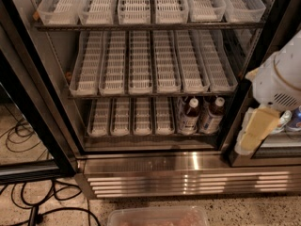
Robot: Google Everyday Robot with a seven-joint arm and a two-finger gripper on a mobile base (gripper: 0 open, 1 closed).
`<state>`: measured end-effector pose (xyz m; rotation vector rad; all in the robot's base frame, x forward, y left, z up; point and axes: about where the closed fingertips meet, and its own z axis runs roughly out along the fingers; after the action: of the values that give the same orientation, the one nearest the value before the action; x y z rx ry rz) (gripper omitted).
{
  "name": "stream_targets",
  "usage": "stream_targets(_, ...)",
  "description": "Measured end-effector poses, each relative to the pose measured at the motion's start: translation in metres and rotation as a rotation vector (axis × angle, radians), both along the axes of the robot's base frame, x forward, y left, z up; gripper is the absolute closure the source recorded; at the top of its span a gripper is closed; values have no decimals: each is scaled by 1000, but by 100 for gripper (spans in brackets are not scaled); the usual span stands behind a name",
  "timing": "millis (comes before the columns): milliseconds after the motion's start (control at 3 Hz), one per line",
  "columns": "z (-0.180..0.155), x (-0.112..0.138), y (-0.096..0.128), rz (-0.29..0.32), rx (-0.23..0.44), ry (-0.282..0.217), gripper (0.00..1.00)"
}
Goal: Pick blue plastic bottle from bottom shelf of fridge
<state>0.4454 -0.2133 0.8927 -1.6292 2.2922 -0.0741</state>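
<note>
The fridge (188, 166) stands open, with rows of white slotted trays. On the bottom shelf (131, 134), at its right end, two small bottles stand side by side, both with white caps, dark liquid and pale bluish labels. One is the blue plastic bottle (189, 117); its twin (211, 117) stands just to its right, and I cannot tell them apart. My gripper (251, 133), with yellowish fingers under a white wrist (280, 81), hangs outside the fridge in front of the right door frame. It is to the right of the bottles and holds nothing.
A black door frame (33, 112) runs diagonally at the left. Black cables (28, 206) lie on the speckled floor below it. A clear plastic container (157, 216) sits on the floor at the bottom edge. Cans (294, 121) show behind the gripper at the far right.
</note>
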Motion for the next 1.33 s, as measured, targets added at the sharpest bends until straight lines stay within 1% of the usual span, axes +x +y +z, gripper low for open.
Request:
stream_targets(333,-60,-6,0,7,46,-5,0)
stream_targets(667,-115,-14,4,10,122,-15,0)
stream_targets(1000,-134,0,3,31,169,-9,0)
stream_targets(1333,-131,1,3,31,167,-14,0)
